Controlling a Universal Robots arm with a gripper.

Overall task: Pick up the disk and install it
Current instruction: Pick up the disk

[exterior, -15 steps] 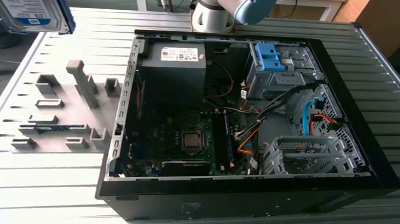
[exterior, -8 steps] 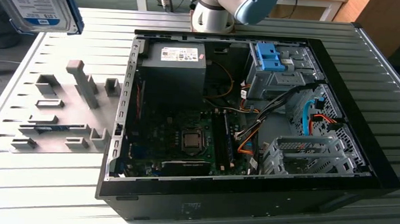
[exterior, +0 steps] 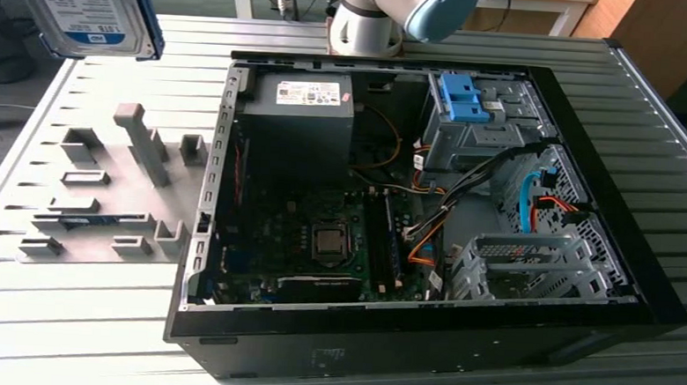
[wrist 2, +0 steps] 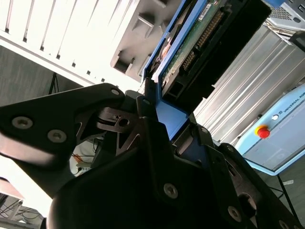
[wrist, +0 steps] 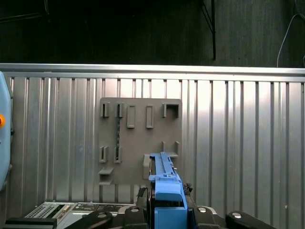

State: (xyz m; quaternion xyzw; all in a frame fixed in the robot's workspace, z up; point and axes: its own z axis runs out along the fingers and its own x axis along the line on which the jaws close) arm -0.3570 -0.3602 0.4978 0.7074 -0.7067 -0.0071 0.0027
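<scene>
The disk (exterior: 89,7), silver-grey with a white-and-blue label and blue rails, hangs in the air above the table's far corner at the exterior view's left. In the second wrist view my gripper (wrist 2: 162,119) is shut on the blue tab at one end of the disk (wrist 2: 200,28), whose green circuit board faces the camera. The first wrist view looks along the disk (wrist: 164,174) edge-on, with the gripper (wrist: 167,210) clamped around its blue end. The open computer case (exterior: 621,286) lies on the table toward the exterior view's right of the disk.
A grey fixture plate (exterior: 108,189) with upright holders lies on the ribbed metal table (exterior: 78,320), below the disk. Inside the case are a grey power supply (exterior: 301,111), a drive cage holding a light-blue bracket (exterior: 464,97), and loose cables. The arm's base (exterior: 370,22) stands behind the case.
</scene>
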